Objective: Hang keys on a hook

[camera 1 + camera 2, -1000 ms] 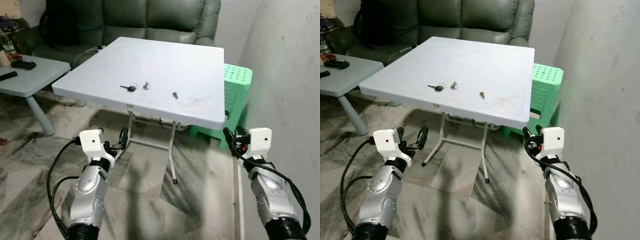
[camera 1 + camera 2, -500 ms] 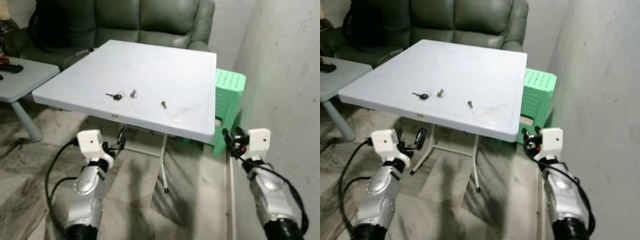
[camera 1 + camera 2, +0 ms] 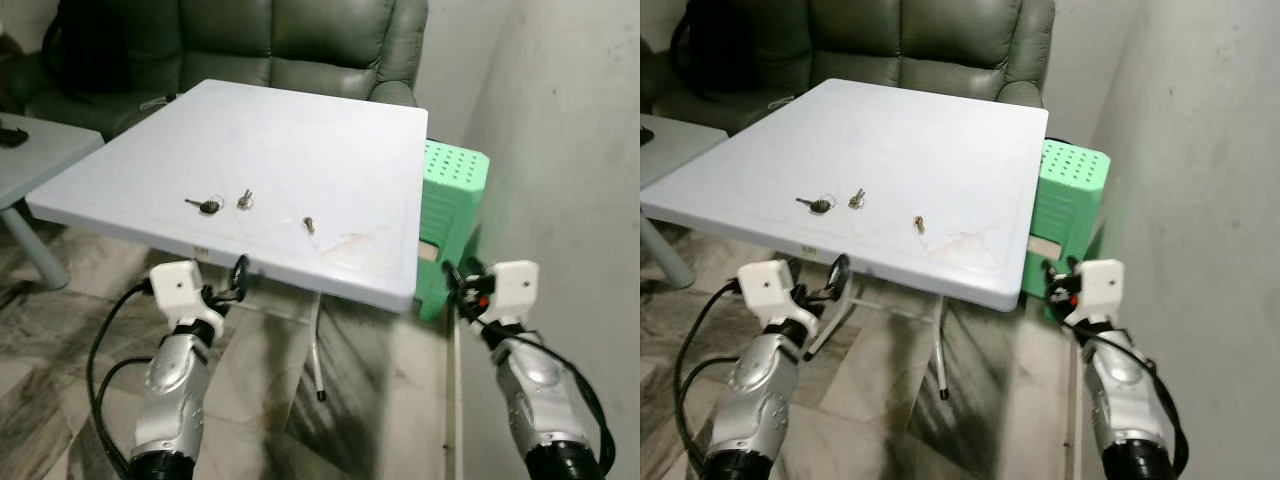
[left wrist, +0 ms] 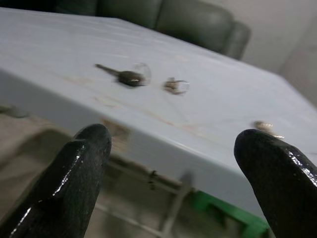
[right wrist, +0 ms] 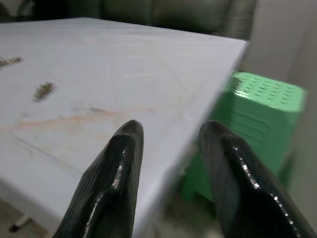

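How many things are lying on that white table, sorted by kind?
Keys with a dark head: 1
Small metal keys: 2
Total on the white table: 3

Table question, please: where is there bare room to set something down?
The table's far half toward the sofa is bare, as is its right strip beside the green stool. Three keys crowd the near-left edge.
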`<state>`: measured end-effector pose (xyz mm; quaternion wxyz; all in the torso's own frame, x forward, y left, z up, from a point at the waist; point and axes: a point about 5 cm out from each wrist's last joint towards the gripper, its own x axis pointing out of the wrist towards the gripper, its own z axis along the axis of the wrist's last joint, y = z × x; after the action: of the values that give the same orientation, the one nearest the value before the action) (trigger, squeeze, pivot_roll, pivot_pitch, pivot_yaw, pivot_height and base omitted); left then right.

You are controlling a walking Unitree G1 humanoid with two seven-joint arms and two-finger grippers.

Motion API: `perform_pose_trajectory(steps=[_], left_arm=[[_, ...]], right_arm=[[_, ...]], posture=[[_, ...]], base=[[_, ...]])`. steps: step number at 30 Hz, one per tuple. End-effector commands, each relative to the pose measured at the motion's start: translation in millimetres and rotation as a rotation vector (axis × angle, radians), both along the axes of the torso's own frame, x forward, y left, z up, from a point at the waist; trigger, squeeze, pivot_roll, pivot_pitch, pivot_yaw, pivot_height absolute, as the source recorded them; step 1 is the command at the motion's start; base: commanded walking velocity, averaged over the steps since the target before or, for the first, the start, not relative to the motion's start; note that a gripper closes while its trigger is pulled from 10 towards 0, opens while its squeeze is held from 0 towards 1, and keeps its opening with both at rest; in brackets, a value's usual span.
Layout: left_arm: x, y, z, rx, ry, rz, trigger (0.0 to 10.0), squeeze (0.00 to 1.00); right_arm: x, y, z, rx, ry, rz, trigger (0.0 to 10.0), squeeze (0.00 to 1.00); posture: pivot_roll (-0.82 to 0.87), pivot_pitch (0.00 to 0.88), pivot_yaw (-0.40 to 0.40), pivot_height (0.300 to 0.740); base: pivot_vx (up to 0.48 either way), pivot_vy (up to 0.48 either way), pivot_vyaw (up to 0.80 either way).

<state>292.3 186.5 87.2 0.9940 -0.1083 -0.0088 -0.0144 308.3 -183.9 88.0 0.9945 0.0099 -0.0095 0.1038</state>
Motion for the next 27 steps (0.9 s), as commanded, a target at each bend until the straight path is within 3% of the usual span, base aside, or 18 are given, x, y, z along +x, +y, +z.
perform_pose_trajectory(steps=[1, 19, 27], left_arm=[[2.4, -6.6, 3.5, -0.011, -0.014, -0.02, 10.0, 0.0], [-0.8, -10.0, 1.2, -0.015, -0.01, -0.028, 10.0, 0.0], [-4.1, -12.3, 0.6, -0.03, -0.023, -0.028, 10.0, 0.0]], right_arm=[[-1.5, -8.2, 2.6, -0.007, -0.008, -0.015, 10.0, 0.0], [-3.8, -8.9, 1.8, -0.013, -0.003, -0.005, 10.0, 0.0], [-6.2, -11.0, 1.0, -0.02, 0.003, -0.004, 10.0, 0.0]], posture=[[0.02, 0.027, -0.075, 0.74], [0.01, 0.027, -0.076, 0.74], [0.01, 0.036, -0.08, 0.74]], base=[[0.0, 0.251, 0.0], [0.0, 0.463, 0.0], [0.0, 0.0, 0.0]])
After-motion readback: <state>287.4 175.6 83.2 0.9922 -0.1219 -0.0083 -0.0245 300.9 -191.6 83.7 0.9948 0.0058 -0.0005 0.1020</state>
